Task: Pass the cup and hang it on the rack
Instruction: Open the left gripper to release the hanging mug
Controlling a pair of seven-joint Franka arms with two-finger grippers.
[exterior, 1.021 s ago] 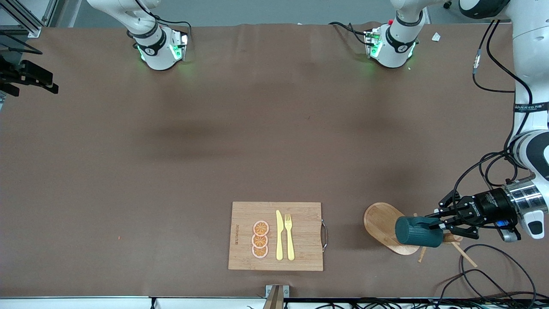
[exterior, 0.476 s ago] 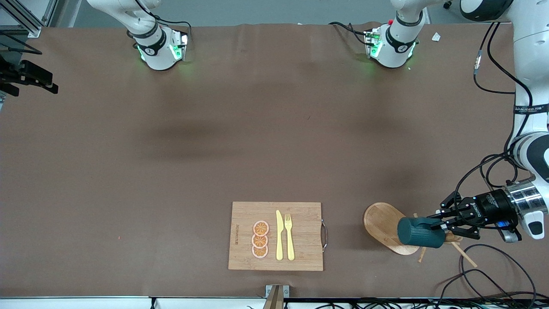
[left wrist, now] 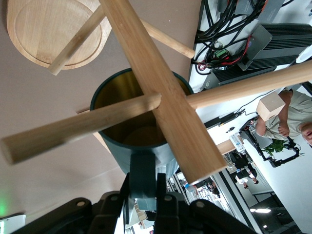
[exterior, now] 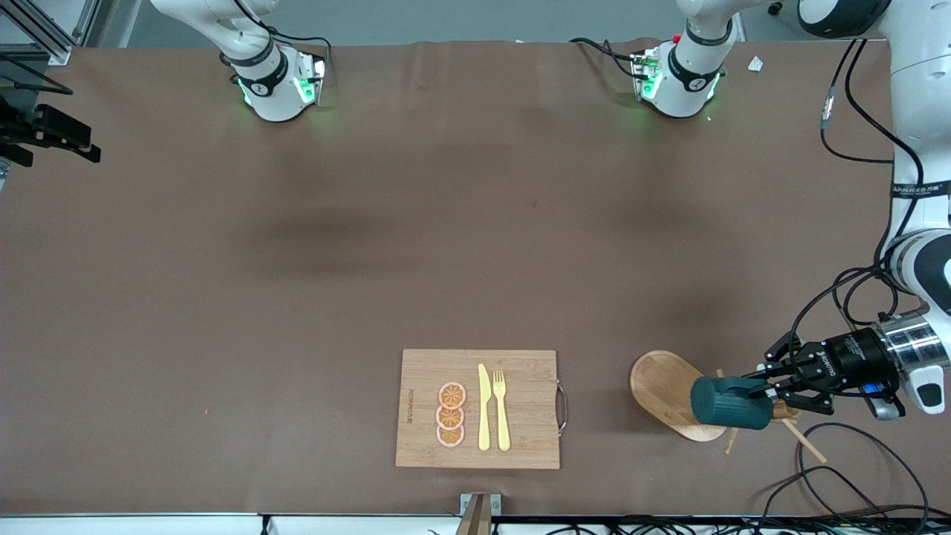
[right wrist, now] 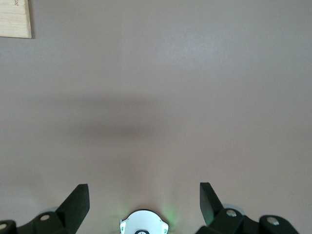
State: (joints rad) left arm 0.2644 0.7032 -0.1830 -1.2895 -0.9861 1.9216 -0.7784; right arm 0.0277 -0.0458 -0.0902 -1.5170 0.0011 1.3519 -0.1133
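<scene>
bamboo cutting board, orange slices, yellow knife, yellow fork

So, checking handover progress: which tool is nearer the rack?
Left. The left tool holds the cup at the rack; the right tool waits, open, over bare table.

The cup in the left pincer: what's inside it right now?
The cup shows only a mustard-brown interior. The rack crosses its mouth with the post and a peg, hiding part of the inside. The left pincer grips its handle.
</scene>
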